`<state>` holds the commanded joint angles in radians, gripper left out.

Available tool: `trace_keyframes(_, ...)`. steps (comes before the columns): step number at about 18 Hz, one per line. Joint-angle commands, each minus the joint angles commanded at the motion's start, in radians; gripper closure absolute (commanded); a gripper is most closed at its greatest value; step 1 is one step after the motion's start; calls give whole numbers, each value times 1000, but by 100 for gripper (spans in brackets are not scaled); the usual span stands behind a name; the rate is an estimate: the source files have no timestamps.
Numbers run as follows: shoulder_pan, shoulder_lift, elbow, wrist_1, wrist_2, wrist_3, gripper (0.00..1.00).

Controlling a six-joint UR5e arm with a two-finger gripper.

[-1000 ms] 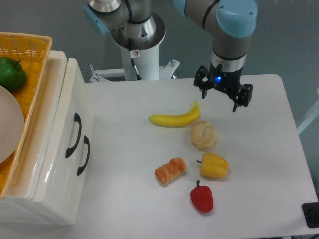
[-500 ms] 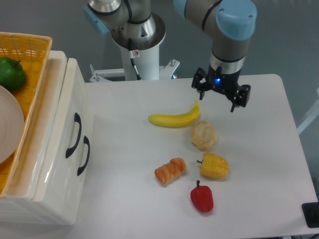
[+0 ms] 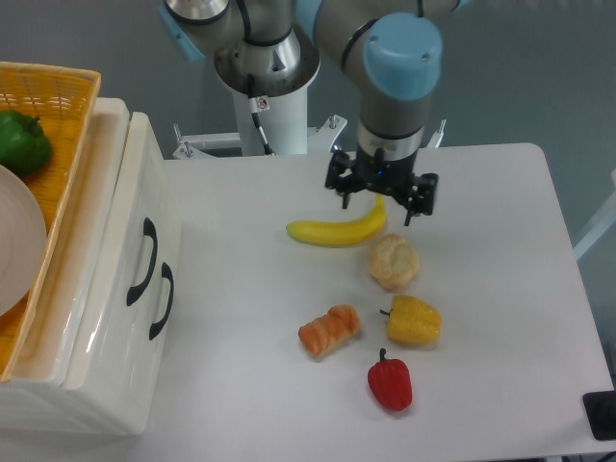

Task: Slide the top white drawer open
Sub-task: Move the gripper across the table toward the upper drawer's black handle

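At the far left a yellow wicker basket (image 3: 67,106) sits on top of the cabinet, holding a green pepper (image 3: 21,141) and a white plate (image 3: 17,241). Just right of it, the top white drawer (image 3: 101,250) looks fully pushed in, its curved black handle (image 3: 144,262) on the front face, with the lower drawer's handle (image 3: 164,300) just beside it. The drawer is glossy, stiff plastic, so its flat front would be slippery to press; the raised handle is the one place that offers a real hold, hooked or pinched across its bowed middle. It probably slides lightly, though the loaded basket above may add drag.

Further right on the bench (image 3: 241,385) lie a banana (image 3: 332,231), a piece of orange food (image 3: 329,329), a red pepper (image 3: 390,382), a bread roll (image 3: 394,262) and a yellow pepper. The pincer (image 3: 378,197) hangs over the banana's right end, fingers spread wide and holding nothing, well apart from the drawer.
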<state>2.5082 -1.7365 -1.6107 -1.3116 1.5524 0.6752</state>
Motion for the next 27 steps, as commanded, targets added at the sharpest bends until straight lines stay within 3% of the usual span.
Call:
trace_keyframes(10, -109, -11, 29, 6, -58, -298, 0)
trace_keyframes(18, -127, -45, 64, 6, -195, -385, 0)
trace_keyframes(27, -201, -123, 107, 5, -203, -519, 0)
